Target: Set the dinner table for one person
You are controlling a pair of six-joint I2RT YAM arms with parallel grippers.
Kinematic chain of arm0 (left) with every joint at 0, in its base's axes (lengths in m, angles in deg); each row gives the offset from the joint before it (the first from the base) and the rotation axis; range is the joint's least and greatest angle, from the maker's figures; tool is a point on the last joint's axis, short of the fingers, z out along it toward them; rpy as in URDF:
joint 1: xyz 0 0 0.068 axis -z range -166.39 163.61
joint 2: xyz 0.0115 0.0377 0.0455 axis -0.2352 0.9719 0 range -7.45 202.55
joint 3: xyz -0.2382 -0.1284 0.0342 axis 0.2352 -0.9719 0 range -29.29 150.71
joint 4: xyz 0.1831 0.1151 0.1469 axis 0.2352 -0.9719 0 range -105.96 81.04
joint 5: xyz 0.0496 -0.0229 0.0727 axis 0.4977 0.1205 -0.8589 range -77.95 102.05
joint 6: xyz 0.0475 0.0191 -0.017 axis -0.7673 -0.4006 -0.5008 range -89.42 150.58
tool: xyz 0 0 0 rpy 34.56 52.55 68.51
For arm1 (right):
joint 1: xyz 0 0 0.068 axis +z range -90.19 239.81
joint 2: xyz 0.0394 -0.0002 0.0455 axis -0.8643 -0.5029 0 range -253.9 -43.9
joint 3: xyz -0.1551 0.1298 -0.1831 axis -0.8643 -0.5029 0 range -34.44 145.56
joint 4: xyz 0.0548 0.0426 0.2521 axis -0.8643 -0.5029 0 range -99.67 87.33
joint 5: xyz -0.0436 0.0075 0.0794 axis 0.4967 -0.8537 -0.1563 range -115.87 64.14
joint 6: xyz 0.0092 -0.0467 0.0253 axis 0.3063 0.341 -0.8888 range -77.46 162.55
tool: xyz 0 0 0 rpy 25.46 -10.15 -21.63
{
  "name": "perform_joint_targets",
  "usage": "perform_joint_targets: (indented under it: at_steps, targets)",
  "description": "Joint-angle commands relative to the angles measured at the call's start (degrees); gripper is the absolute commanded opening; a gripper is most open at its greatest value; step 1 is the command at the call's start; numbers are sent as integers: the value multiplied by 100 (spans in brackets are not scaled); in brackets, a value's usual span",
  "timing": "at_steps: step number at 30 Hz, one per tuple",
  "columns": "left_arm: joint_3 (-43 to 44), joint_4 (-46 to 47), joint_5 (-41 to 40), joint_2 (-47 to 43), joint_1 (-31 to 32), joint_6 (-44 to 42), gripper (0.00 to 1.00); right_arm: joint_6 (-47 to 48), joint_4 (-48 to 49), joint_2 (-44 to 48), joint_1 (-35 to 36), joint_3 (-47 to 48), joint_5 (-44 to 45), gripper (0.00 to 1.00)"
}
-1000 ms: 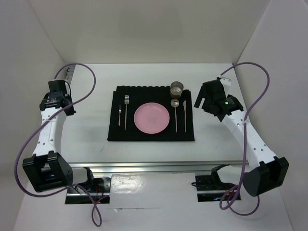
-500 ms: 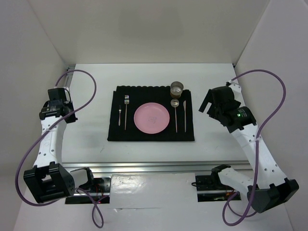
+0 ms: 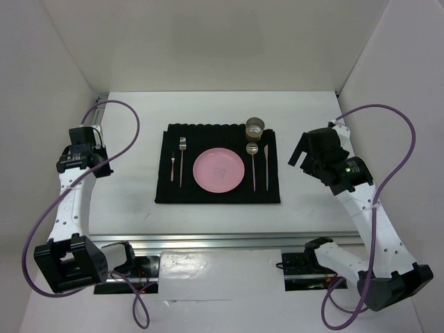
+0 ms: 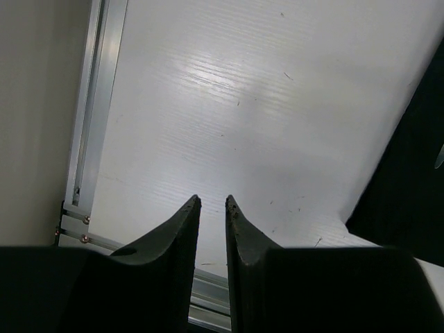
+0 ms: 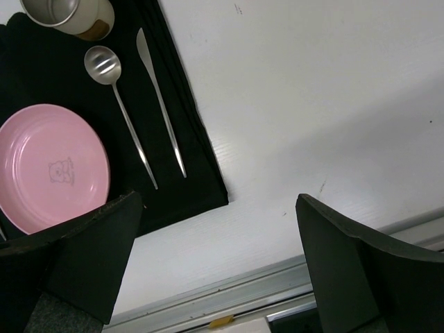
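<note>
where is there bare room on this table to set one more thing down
Bare white dinner table strips: left of the placemat toward the left tool, right of it toward the right tool, behind it to the far wall, in front to the near rail. Crowded: the placemat itself, holding forks, plate, spoon, knife and cup.

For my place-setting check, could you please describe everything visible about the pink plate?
The pink plate is round, smooth and plastic-looking, with a shallow rim and a faint small motif at its centre. It lies flat and empty in the middle of the black placemat, forks left, spoon right, neither touching it.
</note>
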State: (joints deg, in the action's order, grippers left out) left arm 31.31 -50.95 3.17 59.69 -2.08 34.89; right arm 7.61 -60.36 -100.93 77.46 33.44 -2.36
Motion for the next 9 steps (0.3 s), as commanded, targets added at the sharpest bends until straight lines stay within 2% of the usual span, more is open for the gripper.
perform_joint_targets:
  at_steps: [1,9]
  targets:
    - [-31,-1,133,-122,-23,-106,28,-57,-137,114,28,-20,57,100]
    - [-31,-1,185,-122,-23,-106,28,-110,-68,114,28,33,5,100]
